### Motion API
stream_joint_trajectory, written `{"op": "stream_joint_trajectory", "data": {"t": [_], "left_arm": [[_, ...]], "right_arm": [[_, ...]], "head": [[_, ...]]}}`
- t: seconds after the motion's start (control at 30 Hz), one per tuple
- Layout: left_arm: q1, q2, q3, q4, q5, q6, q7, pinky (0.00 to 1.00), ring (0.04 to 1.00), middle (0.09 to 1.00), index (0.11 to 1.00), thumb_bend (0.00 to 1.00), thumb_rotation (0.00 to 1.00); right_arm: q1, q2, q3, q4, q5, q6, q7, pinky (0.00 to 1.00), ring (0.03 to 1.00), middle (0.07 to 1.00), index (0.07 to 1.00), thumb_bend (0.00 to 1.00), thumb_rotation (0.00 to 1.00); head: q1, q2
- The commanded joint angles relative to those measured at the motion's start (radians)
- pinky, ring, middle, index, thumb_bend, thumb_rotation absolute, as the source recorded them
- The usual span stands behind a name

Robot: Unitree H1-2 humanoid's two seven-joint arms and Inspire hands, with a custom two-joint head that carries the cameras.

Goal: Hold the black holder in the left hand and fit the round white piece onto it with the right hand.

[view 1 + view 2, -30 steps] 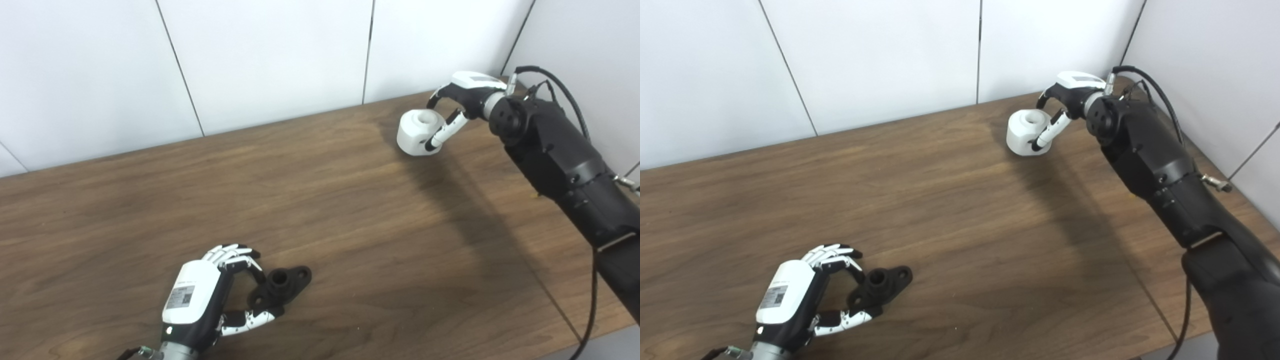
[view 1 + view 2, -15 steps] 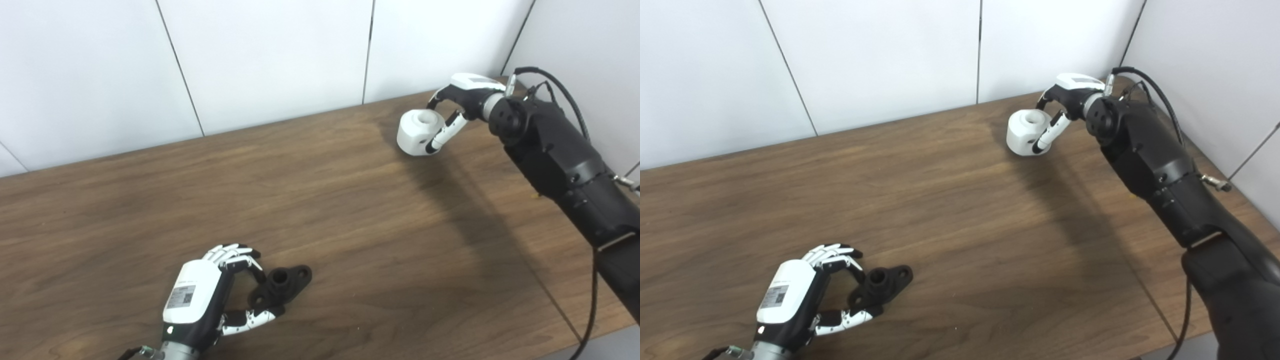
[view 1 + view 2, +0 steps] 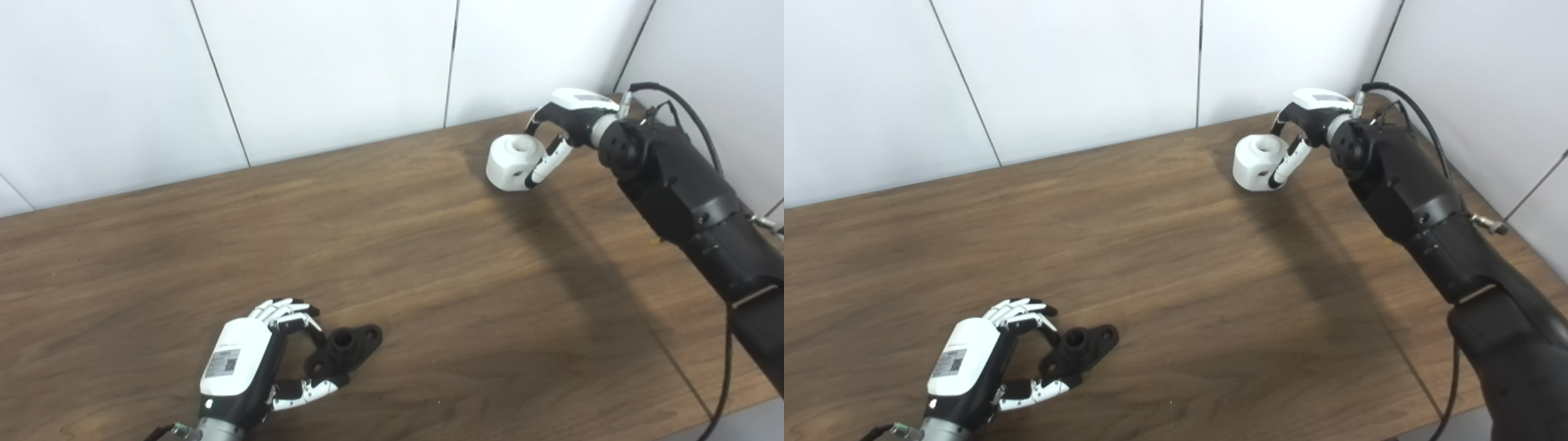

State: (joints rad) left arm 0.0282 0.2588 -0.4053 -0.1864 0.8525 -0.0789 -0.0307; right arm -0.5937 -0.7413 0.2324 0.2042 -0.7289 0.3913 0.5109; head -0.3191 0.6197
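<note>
The black holder (image 3: 345, 350), a flanged piece with a short round socket, lies on the wooden table (image 3: 398, 245) near its front left. My left hand (image 3: 242, 361) is wrapped around the holder's near end, with the fingers (image 3: 288, 312) over the top and the thumb under the flange. The round white piece (image 3: 511, 162), a thick cylinder with a hole in its top, sits at the far right by the wall. My right hand (image 3: 566, 119) grips it, thumb on the front face and fingers behind, where the piece partly hides them.
White wall panels (image 3: 337, 73) close off the table's far edge and right corner. A black cable (image 3: 692, 116) loops above the right forearm (image 3: 686, 196), which stretches across the table's right side. The front edge runs along the bottom right.
</note>
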Motion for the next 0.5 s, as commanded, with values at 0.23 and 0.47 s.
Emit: {"op": "stream_joint_trajectory", "data": {"t": [0.23, 0.47], "left_arm": [[0.024, 0.001, -0.010, 0.024, 0.026, 0.035, -0.049, 0.85, 0.817, 0.751, 0.485, 0.52, 0.05], [0.022, 0.001, -0.013, 0.028, 0.028, 0.035, -0.051, 0.86, 0.820, 0.756, 0.485, 0.52, 0.05]], "right_arm": [[-0.040, -0.031, -0.010, -0.009, -0.009, -0.028, -0.044, 1.00, 1.000, 0.919, 0.664, 0.85, 0.23], [-0.039, -0.027, -0.010, -0.005, -0.007, -0.025, -0.051, 1.00, 1.000, 0.918, 0.668, 0.85, 0.24]], "head": [[-0.001, 0.001], [0.002, -0.003]]}}
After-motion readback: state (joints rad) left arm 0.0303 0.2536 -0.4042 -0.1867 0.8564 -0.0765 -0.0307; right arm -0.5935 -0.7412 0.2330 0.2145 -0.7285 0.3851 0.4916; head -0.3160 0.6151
